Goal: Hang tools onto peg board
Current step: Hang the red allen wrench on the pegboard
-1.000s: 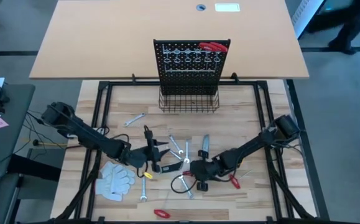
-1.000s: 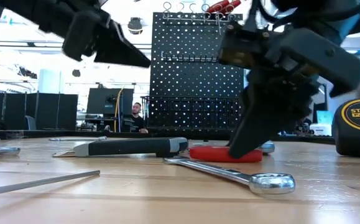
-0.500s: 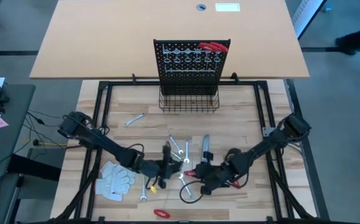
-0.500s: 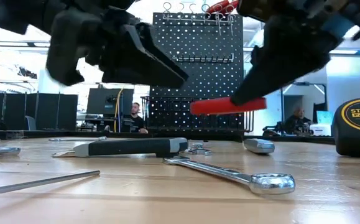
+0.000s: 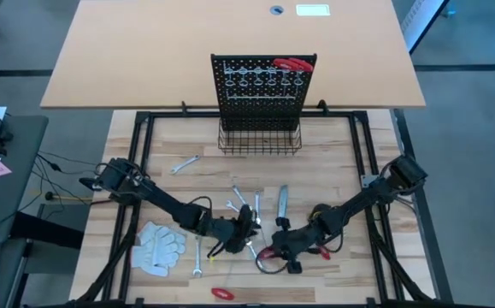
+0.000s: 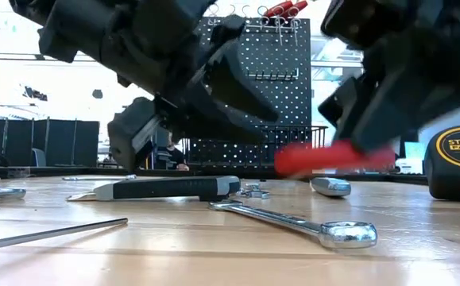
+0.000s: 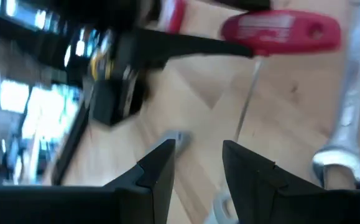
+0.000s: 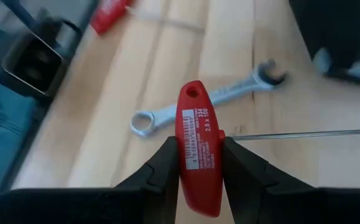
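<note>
My right gripper is shut on a red-handled tool, a T-shaped key with a thin steel shaft. It holds the tool above the table's near middle. My left gripper is open and has nothing between its fingers. It stands just left of the tool and faces the red handle. The peg board stands upright at the far middle with red-handled tools hanging at its top. My right gripper pinches the red handle's two long sides between its two fingers. The fingers lie along the handle and slant down toward the table. The handle's end with the hole sticks out past the fingertips. The tool is lifted clear of the table, its shaft sticking out sideways.
Silver wrenches and a grey knife lie on the table. White gloves lie near left, and another red tool by the near edge. A wire basket sits at the board's foot. A tape measure stands at the right in the low view.
My right gripper has lifted the red-handled tool off the table and brought it a little toward the near edge. My left gripper has moved toward the table's right, down toward that tool, and has rolled about its own axis.
</note>
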Controlling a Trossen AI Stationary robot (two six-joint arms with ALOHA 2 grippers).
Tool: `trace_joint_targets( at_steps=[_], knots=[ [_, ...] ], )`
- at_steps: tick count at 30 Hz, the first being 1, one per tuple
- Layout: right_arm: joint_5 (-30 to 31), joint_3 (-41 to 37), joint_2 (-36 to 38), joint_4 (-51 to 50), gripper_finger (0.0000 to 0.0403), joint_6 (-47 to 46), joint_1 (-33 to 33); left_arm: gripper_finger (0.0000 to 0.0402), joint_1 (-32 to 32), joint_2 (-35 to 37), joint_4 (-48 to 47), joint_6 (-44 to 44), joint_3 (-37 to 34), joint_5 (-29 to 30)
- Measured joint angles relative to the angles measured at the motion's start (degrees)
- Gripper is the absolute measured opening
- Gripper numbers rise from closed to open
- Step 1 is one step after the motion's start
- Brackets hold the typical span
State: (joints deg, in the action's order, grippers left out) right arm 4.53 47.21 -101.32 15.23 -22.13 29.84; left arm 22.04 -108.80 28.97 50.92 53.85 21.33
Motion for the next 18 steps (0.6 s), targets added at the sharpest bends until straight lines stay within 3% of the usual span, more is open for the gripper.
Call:
trace_joint_targets(
  at_steps=[4, 7, 11, 18],
  knots=[
    [-1.51, -2.9, 3.36, 7.89, 0.0105, 0.59, 0.08, 0.013, -1.02, -0.08, -1.21, 5.68, 0.0, -7.71],
    [-1.68, -4.92, 5.11, 14.62, 0.0105, 3.18, 0.71, 0.013, -1.15, -0.02, -0.71, 5.26, 0.0, -9.23],
    [-1.68, -6.31, 6.52, 21.86, 0.0105, 6.06, 0.81, 0.013, -1.0, -0.02, 1.58, -1.05, 0.02, -8.31],
    [1.77, -6.56, 6.65, 22.23, 0.009, 7.21, 0.2, 0.0115, -0.5, -0.02, 4.71, -12.6, 0.0, -7.47]
  ],
)
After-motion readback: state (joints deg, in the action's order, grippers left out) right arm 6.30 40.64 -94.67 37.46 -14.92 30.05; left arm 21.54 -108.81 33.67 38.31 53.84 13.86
